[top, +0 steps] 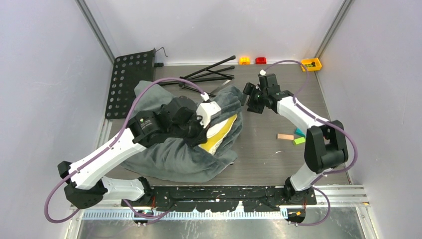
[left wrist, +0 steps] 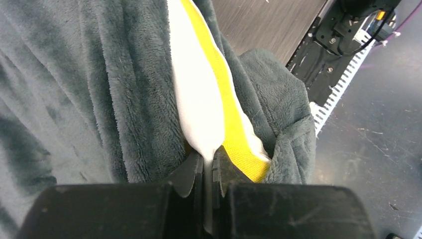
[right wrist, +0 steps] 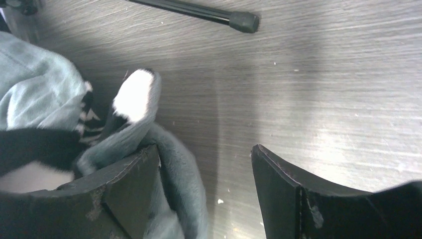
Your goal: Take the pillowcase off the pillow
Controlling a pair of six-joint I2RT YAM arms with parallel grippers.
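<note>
The dark grey-teal plush pillowcase point(top: 169, 154) lies rumpled at the table's left centre. At its mouth the pillow point(top: 220, 133) shows white with a yellow band. My left gripper point(top: 198, 132) is shut on the pillow's white corner point(left wrist: 199, 99); in the left wrist view the gripper point(left wrist: 208, 162) has fleecy pillowcase point(left wrist: 99, 99) on both sides. My right gripper point(top: 247, 102) stands open at the pillowcase's far right edge. In the right wrist view this gripper point(right wrist: 205, 149) has a fold of pillowcase point(right wrist: 181, 174) against the inside of its left finger, and the black-and-white inner edge point(right wrist: 92, 117) shows.
A black perforated plate point(top: 127, 82) leans at the back left. Black stand legs point(top: 209, 74) lie behind the pillowcase, one rubber-tipped leg point(right wrist: 244, 21) close to my right gripper. Small coloured blocks sit at the back edge point(top: 252, 60), back right corner point(top: 311, 63) and right point(top: 293, 137).
</note>
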